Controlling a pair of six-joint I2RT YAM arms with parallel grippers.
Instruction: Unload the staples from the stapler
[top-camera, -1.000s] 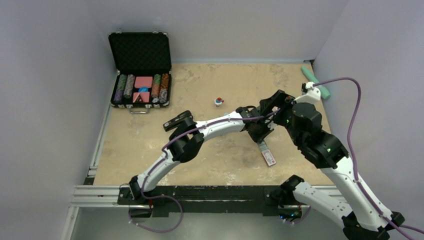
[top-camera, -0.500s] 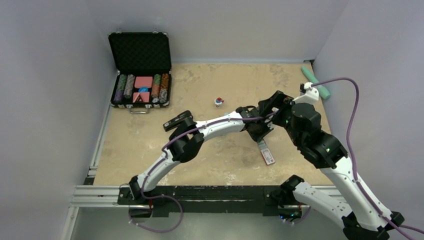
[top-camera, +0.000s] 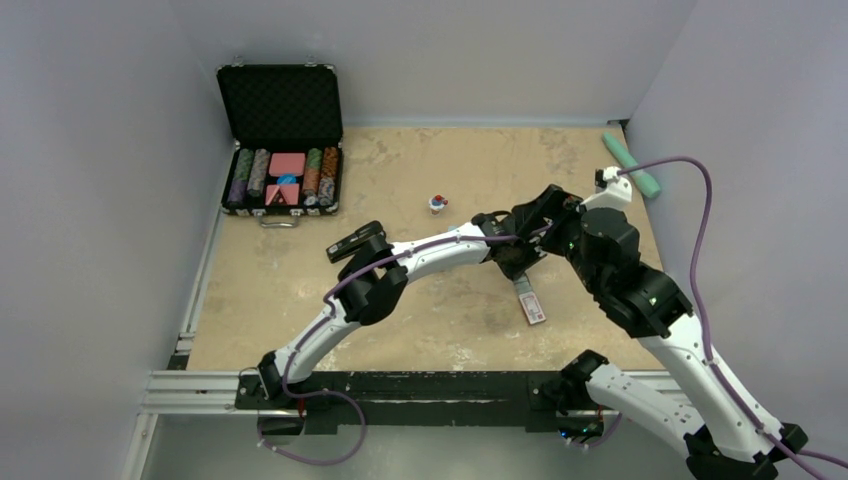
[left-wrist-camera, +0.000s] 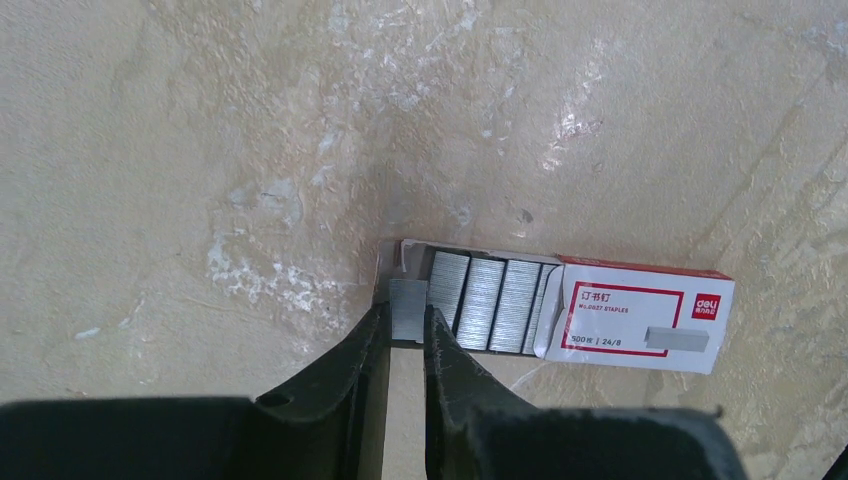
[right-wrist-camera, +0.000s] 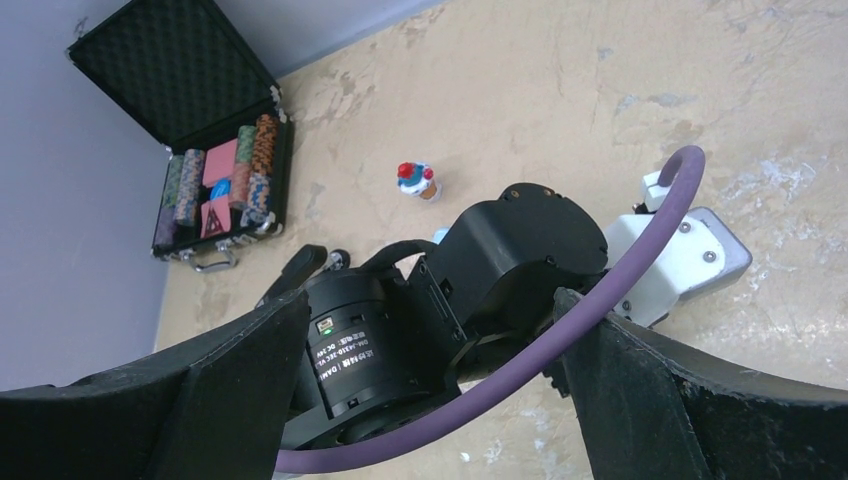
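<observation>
1. Plainly, the left hand (left-wrist-camera: 407, 322) is clenched on the staples (left-wrist-camera: 407, 303), a short silvery strip pinched between its two fingertips.
2. The strip sits right at the open end of the staple box (left-wrist-camera: 640, 312), either touching its flap or just above it; I cannot tell which. More strips lie packed inside the box beside it.
3. The box lies flat on the tabletop (left-wrist-camera: 200, 150).
4. The right hand (right-wrist-camera: 428, 300) is spread wide with nothing in it, hanging near the box on its far side, over the left arm's wrist.
5. The black stapler lies beside the left arm's elbow, toward the case; the arms cover much of the ground around the box.
6. By its look, the strip is very light, and stiff yet brittle. Glued staples tend to snap apart under bending or a hard squeeze, and the smooth metal may slip. A hold across the flat sides, as now, seems best, followed by a gentle release.
</observation>
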